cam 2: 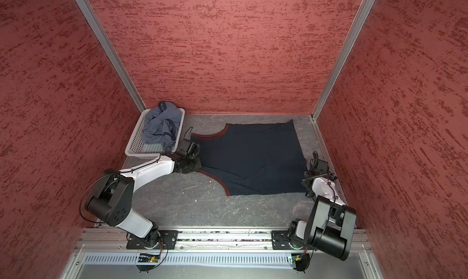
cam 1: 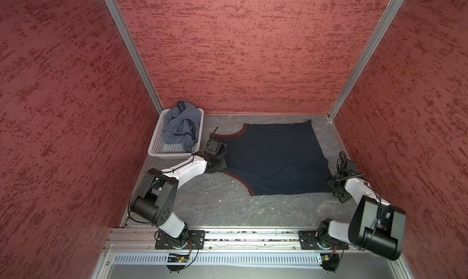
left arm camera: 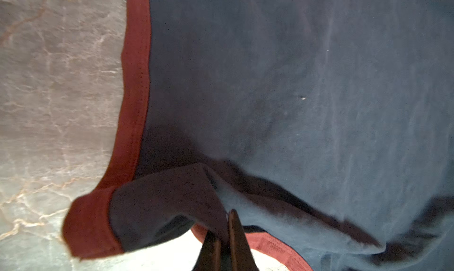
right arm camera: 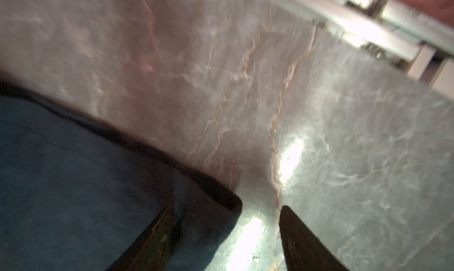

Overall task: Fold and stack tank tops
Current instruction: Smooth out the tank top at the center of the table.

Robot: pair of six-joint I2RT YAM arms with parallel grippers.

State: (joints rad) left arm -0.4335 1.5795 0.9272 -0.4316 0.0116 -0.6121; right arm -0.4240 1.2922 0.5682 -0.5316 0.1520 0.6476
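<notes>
Dark navy cloth tank top with maroon trim [cam 1: 273,158] [cam 2: 253,158] lies spread flat on the grey marbled counter [cam 1: 215,209], roughly mid-counter. Strap end points to the robot's left, hem to its right. A few shallow creases run across the body, and both maroon-edged armholes show in both top views.

Left gripper [cam 1: 219,162] [left arm camera: 223,233] is down on the strap end. Wrist view: jaws pinched together on a raised fold of the navy cloth [left arm camera: 294,85]. The strap beside it is doubled over, with its maroon band lifted off the counter.

Right gripper [cam 1: 335,186] [right arm camera: 226,210] is low at the near hem corner. Wrist view is blurred but readable: jaws stand apart, one finger [right arm camera: 157,233] over the navy cloth [right arm camera: 73,183], the other finger [right arm camera: 299,237] over bare counter [right arm camera: 344,159]. The hem corner sits in the gap and is not clamped.

Slate blue-grey cloth tank top with navy trim [cam 1: 179,125] [cam 2: 159,125] is crumpled in a heap inside the white perforated plastic basket [cam 1: 157,138] [cam 2: 135,141]. It bulges over the far rim. The basket sits in the far left corner of the counter, just beside the left gripper's wrist and apart from the navy top. Nothing is folded or stacked.
</notes>
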